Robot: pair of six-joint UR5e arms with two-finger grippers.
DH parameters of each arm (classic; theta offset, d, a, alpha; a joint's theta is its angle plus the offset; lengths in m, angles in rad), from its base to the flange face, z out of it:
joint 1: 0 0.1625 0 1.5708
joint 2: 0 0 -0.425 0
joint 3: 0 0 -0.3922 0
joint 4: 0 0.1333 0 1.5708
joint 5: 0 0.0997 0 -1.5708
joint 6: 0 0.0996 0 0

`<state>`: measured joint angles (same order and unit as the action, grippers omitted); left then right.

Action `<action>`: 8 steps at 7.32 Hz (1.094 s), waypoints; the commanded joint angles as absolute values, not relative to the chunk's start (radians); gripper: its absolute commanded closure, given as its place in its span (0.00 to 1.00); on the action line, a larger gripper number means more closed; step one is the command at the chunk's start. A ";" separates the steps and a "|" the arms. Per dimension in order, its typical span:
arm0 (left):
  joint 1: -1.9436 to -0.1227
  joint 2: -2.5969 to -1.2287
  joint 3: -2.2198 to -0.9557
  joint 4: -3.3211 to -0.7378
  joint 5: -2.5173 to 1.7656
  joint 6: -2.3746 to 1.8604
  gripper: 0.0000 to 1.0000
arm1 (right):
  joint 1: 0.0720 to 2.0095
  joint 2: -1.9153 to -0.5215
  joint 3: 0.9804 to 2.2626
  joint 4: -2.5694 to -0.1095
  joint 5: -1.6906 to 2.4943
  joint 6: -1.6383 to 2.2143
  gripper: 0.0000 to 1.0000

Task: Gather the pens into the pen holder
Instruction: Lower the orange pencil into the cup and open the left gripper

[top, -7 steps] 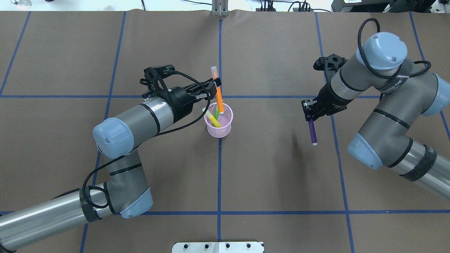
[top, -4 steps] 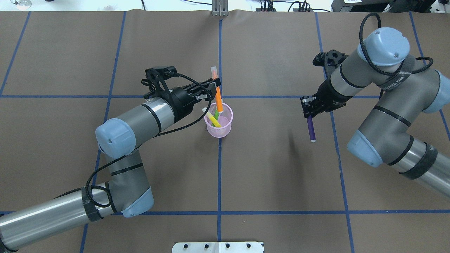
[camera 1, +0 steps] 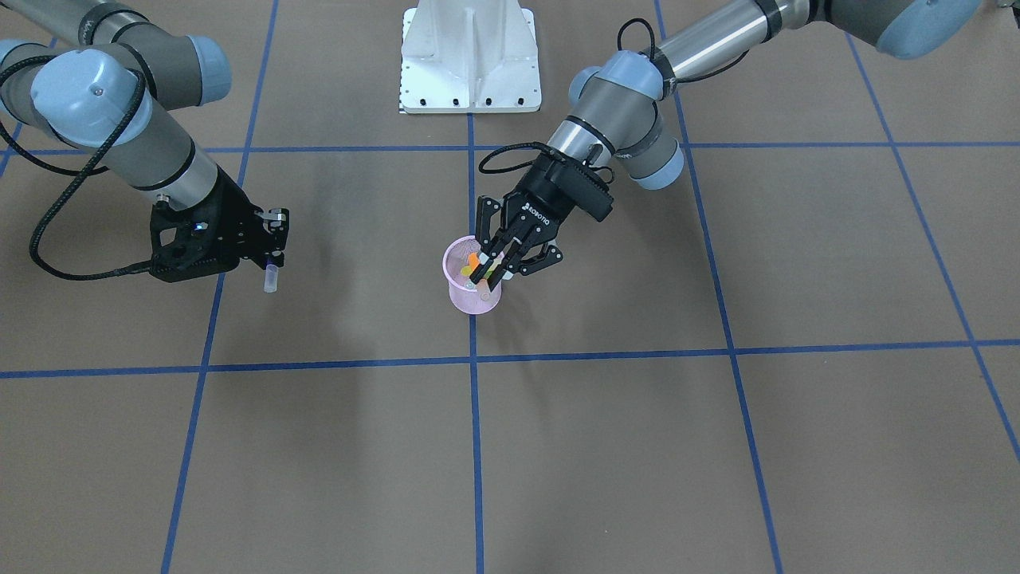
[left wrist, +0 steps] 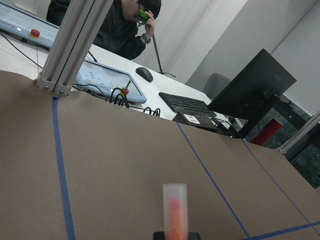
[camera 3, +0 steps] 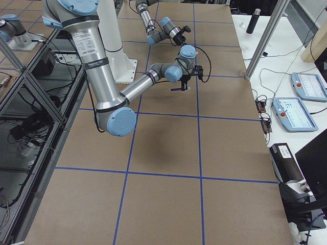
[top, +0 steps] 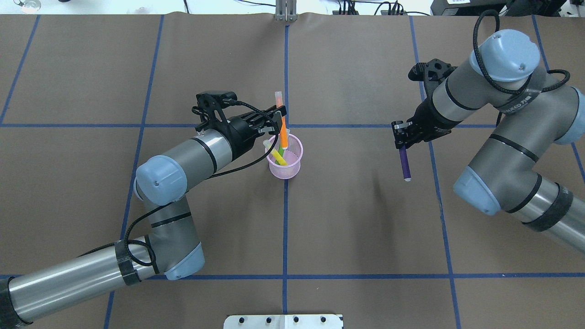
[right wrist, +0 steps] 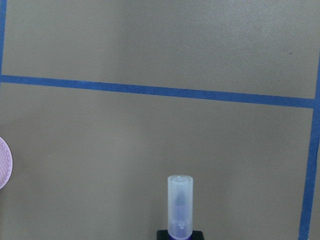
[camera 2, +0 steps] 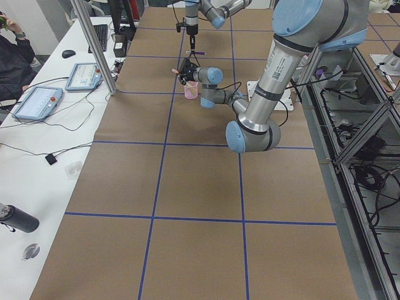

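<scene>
Lowering orange pen (camera 1: 473, 261) into cup (camera 1: 460, 296). Front view: shows left gripper (camera 1: 492, 274) pinched tight on it just over the rim; shows right gripper (camera 1: 272, 253) well apart, clamped on purple pen (camera 1: 271, 279). Overhead: keep the tip inside the rim, steer clear of yellow pen (top: 277, 156) and green pen (top: 281, 148) leaning inside; let go only once low, or risk tipping the light cup. Side views: too small to add anything. Left wrist: shows pale cap between jaws, person (left wrist: 115, 25) and monitor (left wrist: 255, 92) beyond. Right wrist: shows purple cap, cup edge far left, bare table (right wrist: 150, 45) between.
</scene>
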<state>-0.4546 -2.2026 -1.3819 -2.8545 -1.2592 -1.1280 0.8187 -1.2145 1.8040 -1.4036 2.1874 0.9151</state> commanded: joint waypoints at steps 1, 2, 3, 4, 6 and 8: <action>-0.428 -2.218 -1.333 -2.871 -1.223 -1.127 1.00 | 0.819 -1.207 1.807 -1.404 2.187 0.914 1.00; -0.419 -2.217 -1.333 -2.870 -1.221 -1.127 1.00 | 0.819 -1.207 1.807 -1.404 2.187 0.914 1.00; -0.414 -2.217 -1.333 -2.872 -1.221 -1.127 1.00 | 0.819 -1.207 1.809 -1.404 2.187 0.914 1.00; -0.410 -2.215 -1.332 -2.872 -1.221 -1.129 1.00 | 0.821 -1.207 1.810 -1.404 2.187 0.914 1.00; -0.410 -2.230 -1.338 -2.873 -1.224 -1.129 0.01 | 0.830 -1.206 1.848 -1.402 2.168 0.914 1.00; -0.411 -2.233 -1.405 -2.852 -1.233 -1.129 0.00 | 0.830 -1.145 1.873 -1.402 2.079 0.916 1.00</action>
